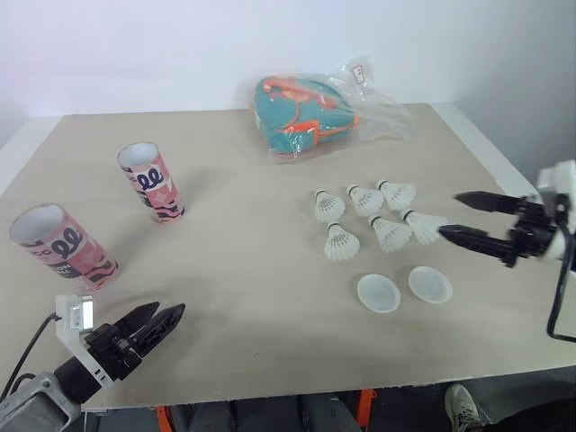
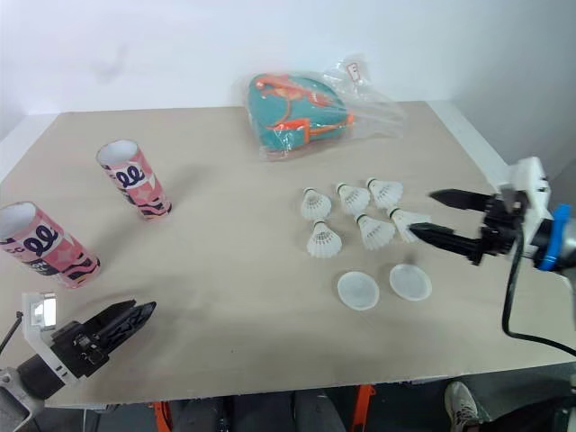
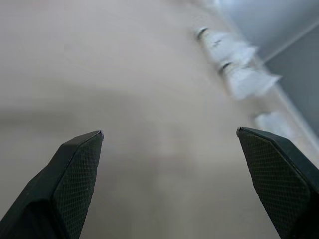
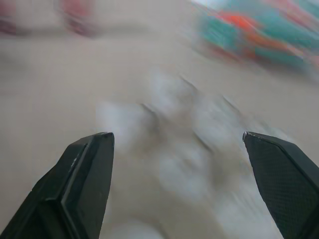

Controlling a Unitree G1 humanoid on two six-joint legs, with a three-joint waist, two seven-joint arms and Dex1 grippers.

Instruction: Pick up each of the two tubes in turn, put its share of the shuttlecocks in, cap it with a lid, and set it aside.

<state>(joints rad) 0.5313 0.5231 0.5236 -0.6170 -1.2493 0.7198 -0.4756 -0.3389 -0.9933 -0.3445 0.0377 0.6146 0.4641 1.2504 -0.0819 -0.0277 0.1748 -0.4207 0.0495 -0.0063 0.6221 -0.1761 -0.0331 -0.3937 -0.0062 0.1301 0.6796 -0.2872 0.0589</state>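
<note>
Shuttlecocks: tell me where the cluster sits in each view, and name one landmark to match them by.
Left eye view: shuttlecocks right of centre, just in front of the right claw.
Right eye view: same cluster, right of centre.
Left wrist view: pale blurs far beyond the left claw, near the table edge.
Right wrist view: white blur straight ahead.
Landmark: teal bag beyond the cluster in eye and right wrist views.
</note>
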